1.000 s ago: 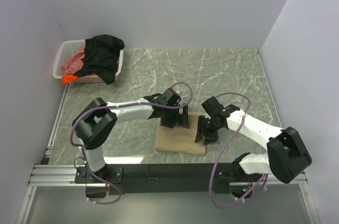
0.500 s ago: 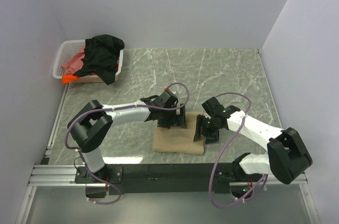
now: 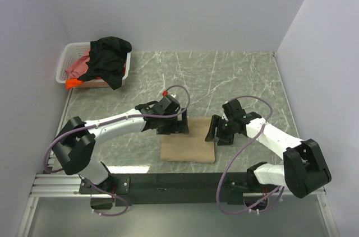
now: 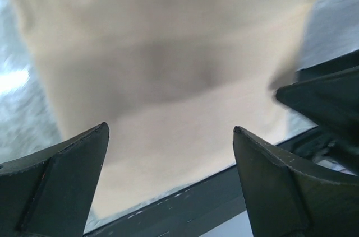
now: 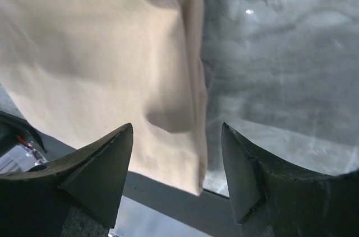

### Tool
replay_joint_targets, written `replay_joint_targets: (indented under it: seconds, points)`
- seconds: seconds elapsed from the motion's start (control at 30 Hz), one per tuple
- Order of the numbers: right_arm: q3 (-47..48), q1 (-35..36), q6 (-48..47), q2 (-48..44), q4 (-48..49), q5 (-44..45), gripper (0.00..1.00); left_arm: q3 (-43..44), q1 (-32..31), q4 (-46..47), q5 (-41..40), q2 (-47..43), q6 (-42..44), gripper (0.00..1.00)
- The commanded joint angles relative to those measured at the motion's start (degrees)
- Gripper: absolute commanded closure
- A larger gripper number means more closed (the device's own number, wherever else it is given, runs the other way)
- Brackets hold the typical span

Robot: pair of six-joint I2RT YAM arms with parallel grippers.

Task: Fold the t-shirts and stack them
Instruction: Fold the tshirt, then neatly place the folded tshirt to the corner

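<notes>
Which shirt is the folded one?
Look at the marble table, middle of its near edge. The tan t-shirt lies there, folded into a flat rectangle. The other shirts are heaped in the white basket, far left corner.

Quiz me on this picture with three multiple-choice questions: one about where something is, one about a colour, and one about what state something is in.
1. Where on the marble table does the folded tan t-shirt lie?
A. far right corner
B. by the near edge, between the two arms
C. far left corner

2. What colour is the shirt draped over the white lattice basket?
A. black
B. blue
C. green

3. How do both arms' jaws stand?
A. open, holding nothing
B. shut on the t-shirt
C. shut on the basket

Answers:
1 B: the top view shows it just ahead of the arm bases, with an arm on each side.
2 A: the black shirt hangs over the rim.
3 A: each wrist view shows the jaws spread, with the cloth below them ungripped.
</notes>
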Motion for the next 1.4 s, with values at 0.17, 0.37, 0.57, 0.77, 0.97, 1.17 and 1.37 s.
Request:
replay_joint_targets:
  seconds: [0.17,0.37,0.57,0.77,0.97,1.17,1.37]
  points:
    - [-3.23,-0.44,-0.46,5.30,11.99,-3.16,0.29,-6.36,0.14,-1.04,-1.74,2.09,-1.75,0.02]
    - [-2.01,2.55,0.51,9.69,14.37,-2.46,0.29,-8.38,0.14,1.32,0.54,4.39,-1.57,0.02]
    - [2.30,9.49,2.44,14.71,15.34,-1.06,0.31,-8.65,0.23,1.77,1.08,4.56,-1.66,0.02]
    - [5.11,11.08,1.83,18.23,11.56,3.25,0.60,-9.35,0.14,1.68,1.43,3.60,-2.27,0.02]
    - [9.67,10.03,0.86,19.72,4.98,10.71,1.00,-6.11,0.40,-1.74,-0.23,0.09,-2.36,0.01]
    - [19.86,4.32,-6.51,23.23,-2.41,16.87,1.00,-0.48,2.68,-6.92,-1.47,-4.91,-1.83,0.01]
    - [31.73,-4.73,-16.09,28.59,-8.91,23.72,1.00,-4.76,6.73,-8.77,-1.56,-11.25,-2.53,0.01]
